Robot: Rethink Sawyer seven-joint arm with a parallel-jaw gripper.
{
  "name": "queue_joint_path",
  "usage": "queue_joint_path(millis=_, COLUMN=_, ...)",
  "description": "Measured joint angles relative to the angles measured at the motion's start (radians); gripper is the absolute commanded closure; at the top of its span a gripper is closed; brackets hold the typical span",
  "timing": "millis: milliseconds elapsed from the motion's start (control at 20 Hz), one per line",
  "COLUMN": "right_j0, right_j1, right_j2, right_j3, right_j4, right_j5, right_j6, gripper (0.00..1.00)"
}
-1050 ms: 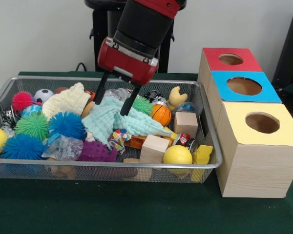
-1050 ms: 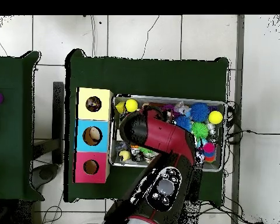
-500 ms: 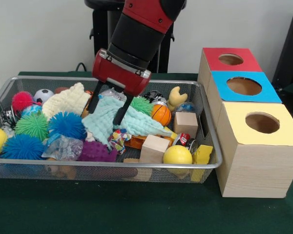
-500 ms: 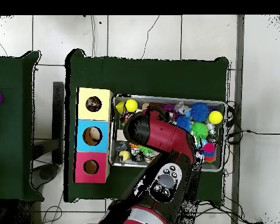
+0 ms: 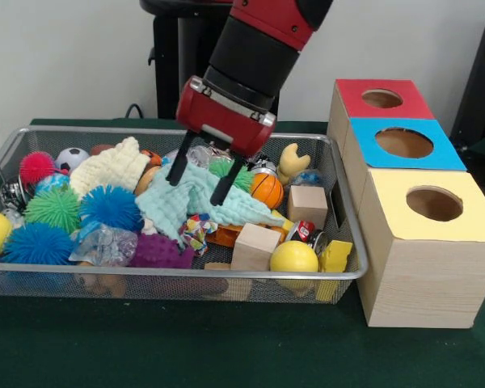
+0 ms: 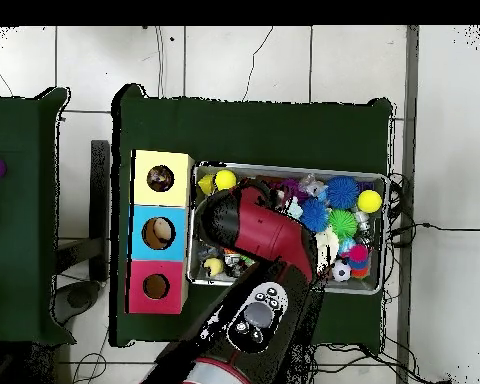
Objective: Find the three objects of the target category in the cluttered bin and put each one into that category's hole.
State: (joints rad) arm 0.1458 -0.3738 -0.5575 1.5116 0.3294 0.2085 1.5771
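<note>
The green bench [image 5: 145, 347] carries a wire bin [image 5: 186, 279] crammed with toys, with three wooden boxes [image 5: 424, 250] at its 3 o'clock, holes in red, blue and yellow tops. The arm's gripper [image 5: 200, 175] hangs over the bin's middle, jaws wide and empty, straddling the mint cloth [image 5: 190, 202]. This looks like the searching step. Next it probably needs to descend and close on the cloth, clearing whatever lies beneath.
</note>
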Motion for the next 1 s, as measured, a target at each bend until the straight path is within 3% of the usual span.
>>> queue_joint_path(millis=500, right_j0=0.037, right_j1=0.034, right_j2=-0.011, right_j3=-0.001, right_j4=0.068, right_j5=-0.009, right_j6=0.000, gripper=0.00)
queue_joint_path(millis=1000, right_j0=-0.054, right_j1=0.106, right_j2=-0.001, right_j3=-0.010, right_j4=0.071, right_j5=-0.161, right_j6=0.000, gripper=0.00)
